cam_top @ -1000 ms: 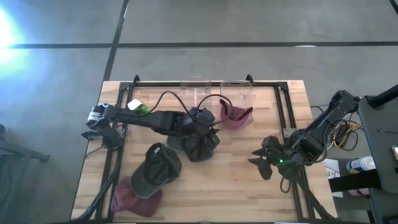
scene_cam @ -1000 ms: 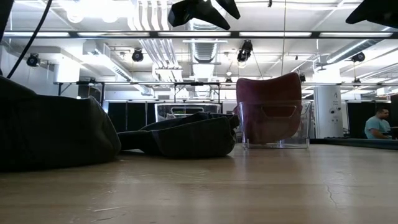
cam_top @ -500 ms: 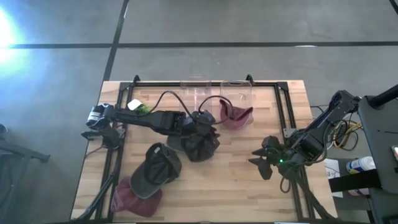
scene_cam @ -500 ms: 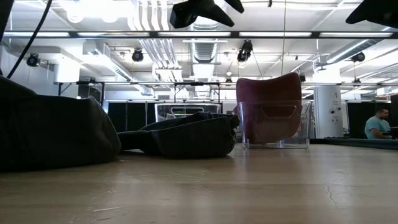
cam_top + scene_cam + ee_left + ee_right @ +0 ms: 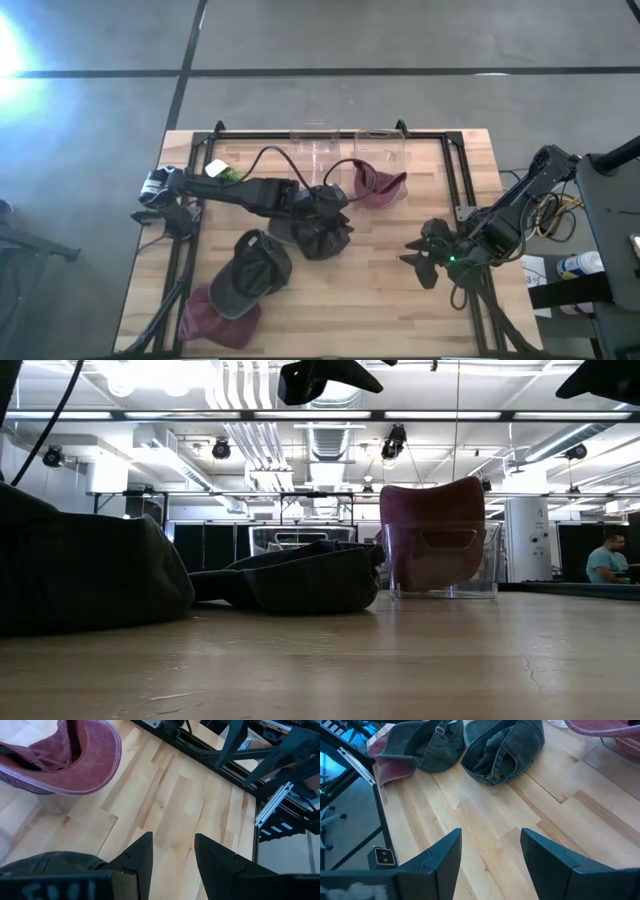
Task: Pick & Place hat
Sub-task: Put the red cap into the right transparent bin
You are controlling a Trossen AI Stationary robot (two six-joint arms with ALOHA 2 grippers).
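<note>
on wooden table (image 5: 390, 300), hovering left gripper (image 5: 335, 200) spread empty above dark grey cap (image 5: 318, 235), maroon cap (image 5: 378, 186) already resting in clear bin (image 5: 380, 150), right gripper (image 5: 425, 255) waiting parted.

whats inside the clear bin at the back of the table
A maroon hat sits in the right clear bin, its brim sticking up above the front edge. The low view shows it filling the bin; anything beneath it is covered. The left gripper hovers nearby, open and empty.
</note>
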